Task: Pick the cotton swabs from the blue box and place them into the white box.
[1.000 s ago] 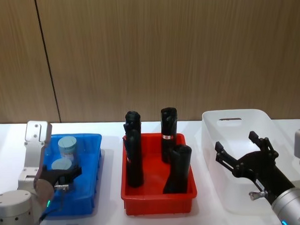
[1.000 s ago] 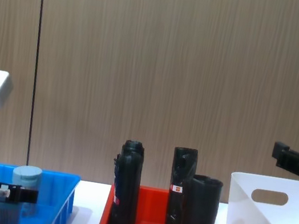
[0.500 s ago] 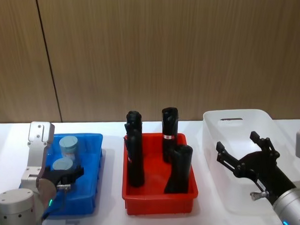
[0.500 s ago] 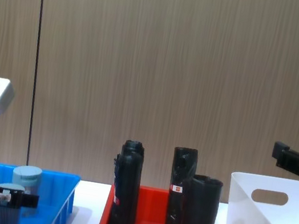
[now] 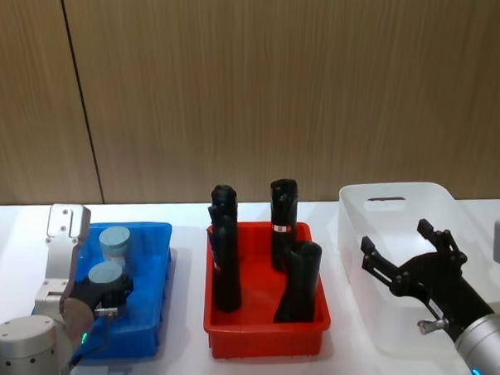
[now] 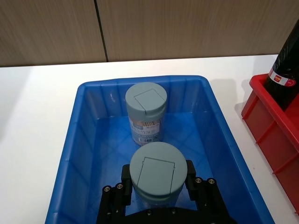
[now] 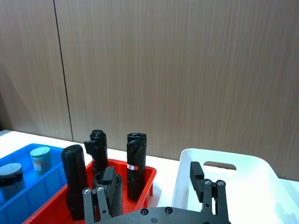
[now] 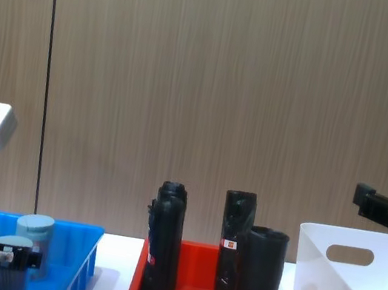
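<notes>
Our left arm stands at the near left corner of the blue box (image 5: 151,312), its grey wrist link upright and the left pincer (image 6: 158,183) reaching low and level into the box. The two black fingers (image 6: 125,176) press on both sides of the near jar of cotton swabs (image 6: 158,169), just under its pale blue-grey lid, so the pincer is clamped on this jar. We cannot tell if the jar's bottom touches the floor of the box. The far jar of cotton swabs (image 6: 145,109) stands upright just behind it, near the back wall of the same box, and nothing touches it.

Our right arm comes in from the lower right corner of the head view. The right pincer (image 5: 394,235) points forward and toward the left, with its fingers spread wide apart and nothing between them. It hangs over the near part of the white box (image 5: 381,198); in the chest view one finger shows above the rim of this box, not touching it. We see no jar inside the white box.

Between the two boxes the red bin (image 5: 264,338) sits on the white worktop (image 5: 183,317) and holds four black wrapped rolls (image 5: 223,257), all upright. Behind everything is a wall of brown wood panels (image 5: 279,81).
</notes>
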You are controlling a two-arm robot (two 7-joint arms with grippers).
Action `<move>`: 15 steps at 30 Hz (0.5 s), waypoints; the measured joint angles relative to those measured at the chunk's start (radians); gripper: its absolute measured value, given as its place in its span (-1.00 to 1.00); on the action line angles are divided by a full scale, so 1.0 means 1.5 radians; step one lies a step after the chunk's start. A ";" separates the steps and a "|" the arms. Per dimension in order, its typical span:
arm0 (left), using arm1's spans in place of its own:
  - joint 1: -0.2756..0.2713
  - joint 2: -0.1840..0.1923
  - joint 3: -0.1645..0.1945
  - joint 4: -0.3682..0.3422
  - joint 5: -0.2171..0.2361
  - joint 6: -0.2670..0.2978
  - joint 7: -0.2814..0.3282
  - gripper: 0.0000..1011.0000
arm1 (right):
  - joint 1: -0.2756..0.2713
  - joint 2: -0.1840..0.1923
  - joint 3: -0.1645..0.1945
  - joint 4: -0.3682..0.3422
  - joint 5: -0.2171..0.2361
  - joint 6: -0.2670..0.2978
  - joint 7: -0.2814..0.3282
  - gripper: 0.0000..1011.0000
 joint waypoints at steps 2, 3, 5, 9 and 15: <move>0.002 0.000 -0.001 -0.003 0.001 -0.003 0.000 0.31 | 0.000 0.000 0.000 0.000 0.000 0.000 0.000 0.98; 0.003 0.001 -0.001 -0.005 0.002 -0.004 0.000 0.31 | 0.000 0.000 0.000 0.000 0.000 0.000 0.000 0.98; 0.006 0.002 -0.002 -0.012 0.005 -0.007 0.000 0.31 | 0.000 0.000 0.000 0.000 0.000 0.000 0.000 0.98; 0.014 0.006 -0.002 -0.032 0.011 -0.014 0.002 0.31 | 0.000 0.000 0.000 0.000 0.000 0.000 0.000 0.98; 0.037 0.017 -0.003 -0.084 0.028 -0.029 0.003 0.31 | 0.000 0.000 0.000 0.000 0.000 0.000 0.000 0.98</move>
